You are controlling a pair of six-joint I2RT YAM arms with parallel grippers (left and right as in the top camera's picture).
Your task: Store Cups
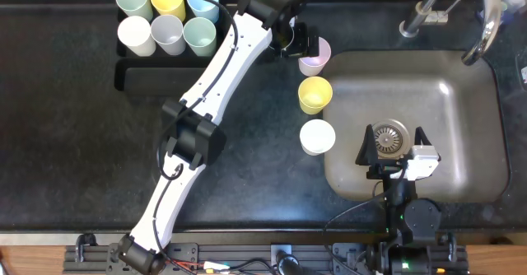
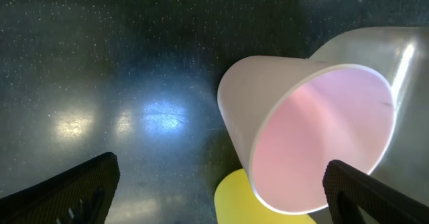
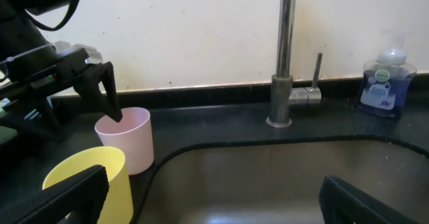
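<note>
Countertop (image 1: 82, 143): left fingers (image 3: 110, 96) straddle pink cup (image 3: 131, 143) rim.

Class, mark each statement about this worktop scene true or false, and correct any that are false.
1. Six cups stand in the black tray. True.
2. The pink cup lies on its side. False: it stands upright beside the sink.
3. The left end effector is at the pink cup. True.
4. The right end effector is shut on a cup. False: it is open, above the sink.
5. A white cup stands at the sink's edge. True.
</note>
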